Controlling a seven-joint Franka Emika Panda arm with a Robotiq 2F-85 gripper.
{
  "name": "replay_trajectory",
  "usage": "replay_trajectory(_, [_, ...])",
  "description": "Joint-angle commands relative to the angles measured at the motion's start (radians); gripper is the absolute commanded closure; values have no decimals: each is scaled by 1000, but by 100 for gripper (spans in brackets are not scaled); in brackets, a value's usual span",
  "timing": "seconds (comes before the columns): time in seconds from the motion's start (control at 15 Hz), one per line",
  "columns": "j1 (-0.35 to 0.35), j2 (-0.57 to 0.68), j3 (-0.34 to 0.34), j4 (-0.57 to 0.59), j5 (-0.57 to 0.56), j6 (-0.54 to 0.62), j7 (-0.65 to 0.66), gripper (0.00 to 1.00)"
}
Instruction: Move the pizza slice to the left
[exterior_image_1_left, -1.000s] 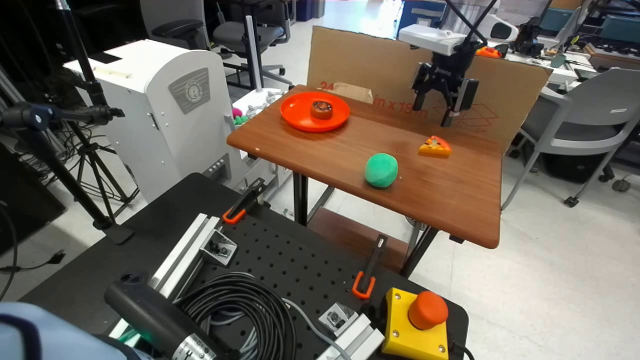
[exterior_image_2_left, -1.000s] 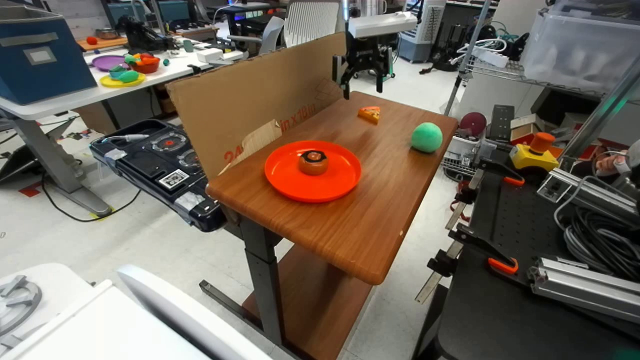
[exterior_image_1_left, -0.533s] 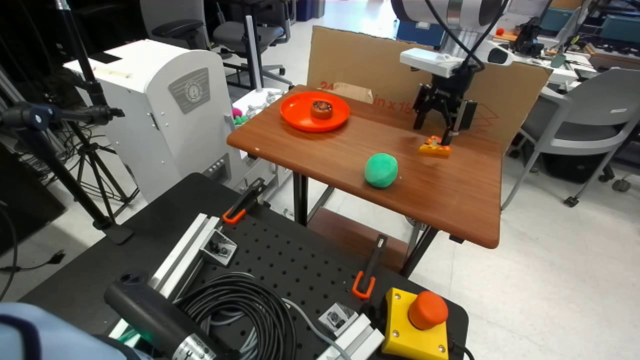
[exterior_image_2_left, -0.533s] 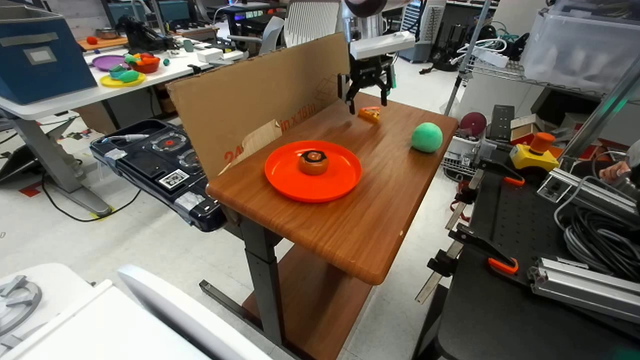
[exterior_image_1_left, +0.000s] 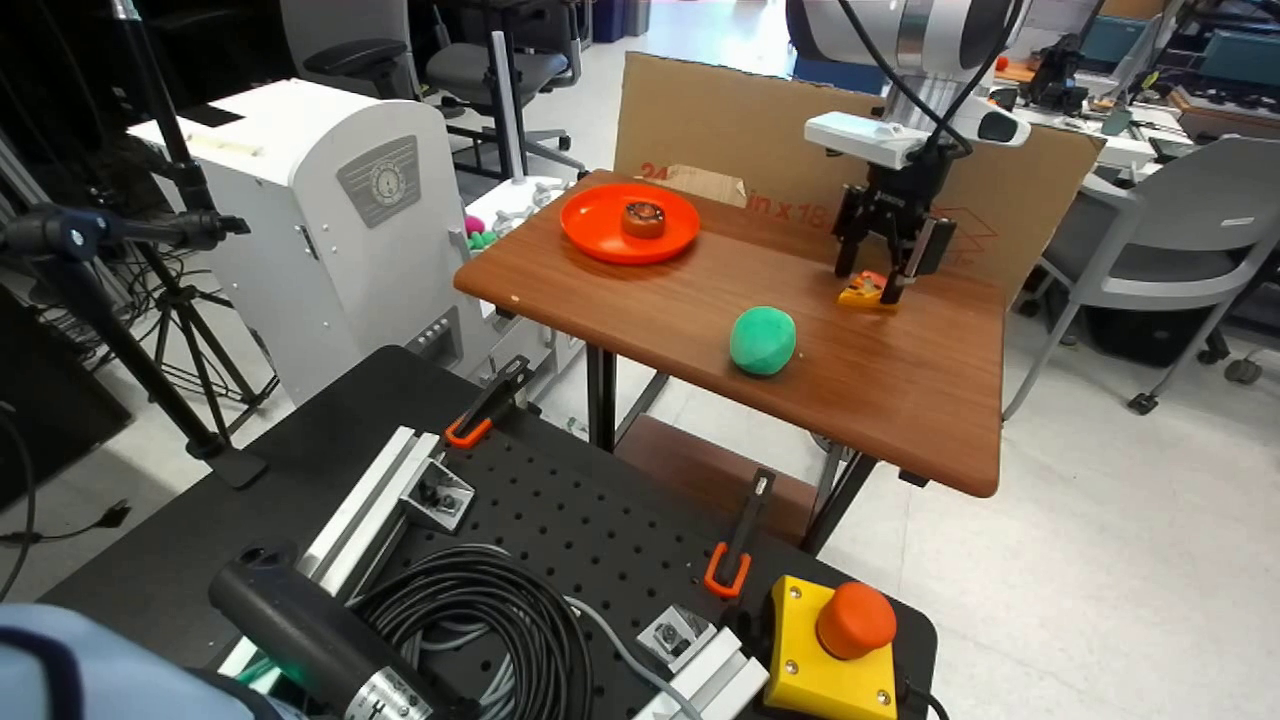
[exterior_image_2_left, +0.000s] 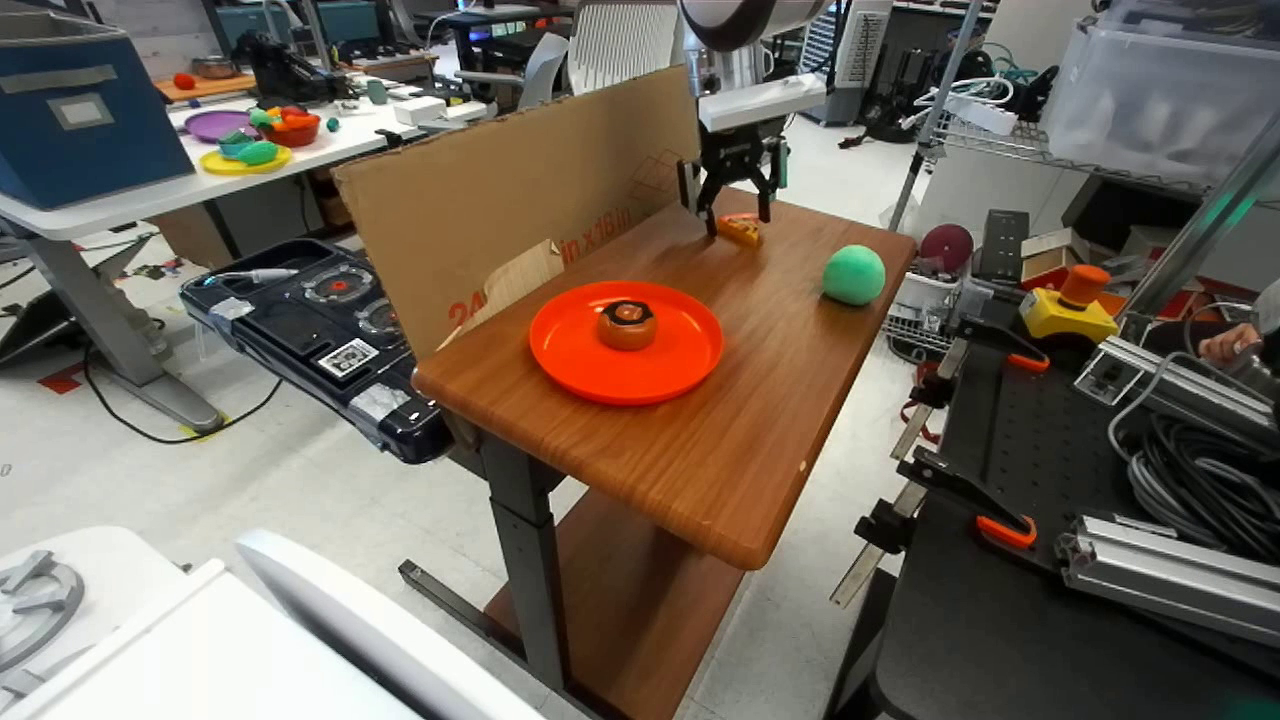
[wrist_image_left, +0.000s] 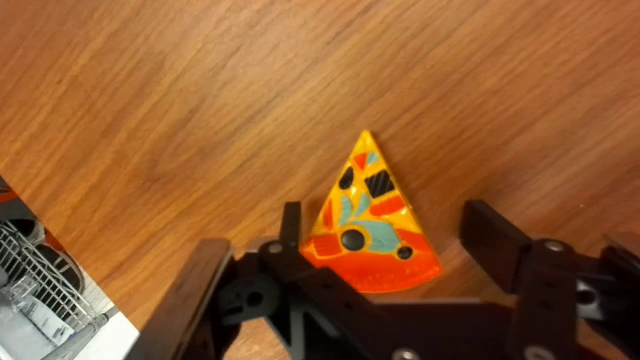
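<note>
Brown, wood-grained table (exterior_image_2_left: 700, 470), backed by an upright cardboard panel (exterior_image_2_left: 500, 190). On its top, apart from the orange-red plate (exterior_image_2_left: 570, 360) and the green ball (exterior_image_2_left: 853, 275), lies your pizza slice (wrist_image_left: 372, 235): a flat wedge, yellow-orange, with a rounded red crust and a face marked in black, red and pale blue-green. Compared with one second earlier, your tool (wrist_image_left: 382, 220) has come down from above the slice to straddle it; the slice itself has not moved. You hold the fingers (wrist_image_left: 291, 220) wide apart, one to each side; the finger at the left of the wrist view stands just beside the wedge, contact indeterminable, the other across a clear gap. In that view the long axis, crust to tip, runs nearly straight up the frame, the tip toward the top edge.
</note>
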Motion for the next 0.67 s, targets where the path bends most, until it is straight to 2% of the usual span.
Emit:
replay_trajectory(0.0, [11, 31, -20, 51, -11, -25, 21, 49])
replay_trajectory(0.13, [13, 31, -24, 52, -15, -22, 27, 64])
replay_trajectory(0.4, [9, 6, -15, 33, -2, -35, 20, 67])
replay_trajectory(0.6, [37, -96, 9, -76, -7, 13, -30, 67])
